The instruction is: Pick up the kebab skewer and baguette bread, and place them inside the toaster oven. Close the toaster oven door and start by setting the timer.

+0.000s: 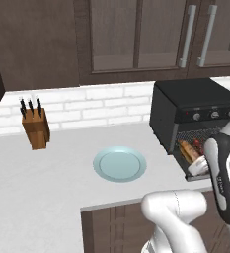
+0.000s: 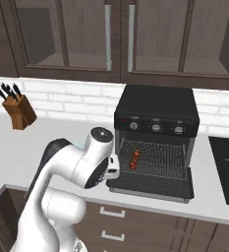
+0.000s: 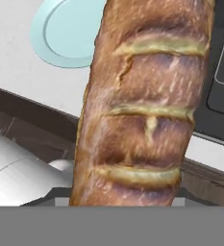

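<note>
The black toaster oven [image 2: 156, 106] [image 1: 193, 96] stands on the counter with its door [image 2: 150, 189] dropped open. On the wire rack inside lies the kebab skewer [image 2: 134, 158] [image 1: 198, 145]. My gripper [image 1: 194, 159] [image 2: 117, 166] is at the left side of the oven mouth, shut on the baguette bread [image 3: 142, 105] [image 1: 187, 149]. The loaf reaches from the hand toward the rack, left of the skewer. In the hand view the slashed crust fills the middle.
A pale blue plate [image 1: 119, 164] [image 3: 60, 38] lies bare on the counter left of the oven. A wooden knife block [image 1: 35, 127] [image 2: 18, 112] stands by the back wall. Silver knobs [image 2: 156, 127] line the oven front. A black cooktop [image 2: 226, 167] lies to its right.
</note>
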